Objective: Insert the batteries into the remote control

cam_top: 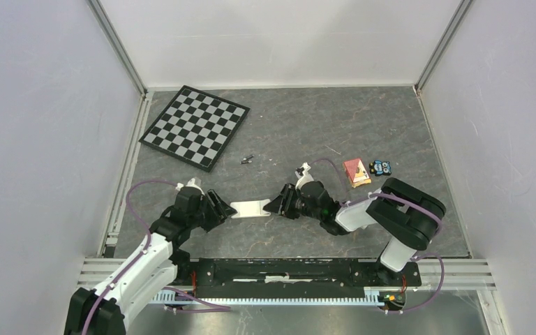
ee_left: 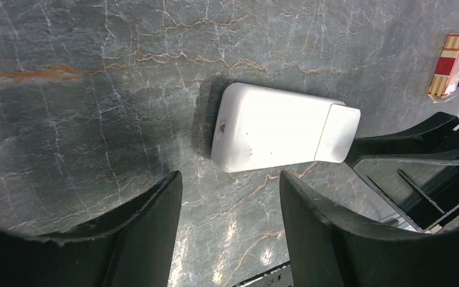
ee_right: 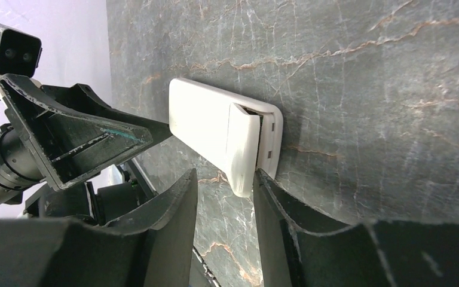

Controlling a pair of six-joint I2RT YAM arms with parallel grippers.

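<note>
Top external view: left end effector point(cam_top: 227, 209), fingers apart and holding nothing, sits just short of the left end of the white rectangular plastic remote control point(cam_top: 251, 208), which lies back-up on the grey marbled desk point(cam_top: 363, 125). Right end effector point(cam_top: 274, 205), fingers apart, sits at its lid end. Black-and-white chequered board point(cam_top: 195, 125) lies well apart, far-left.

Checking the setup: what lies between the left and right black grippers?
The white rectangular remote control, plain back up, between left gripper and right gripper; top view shows it.
</note>
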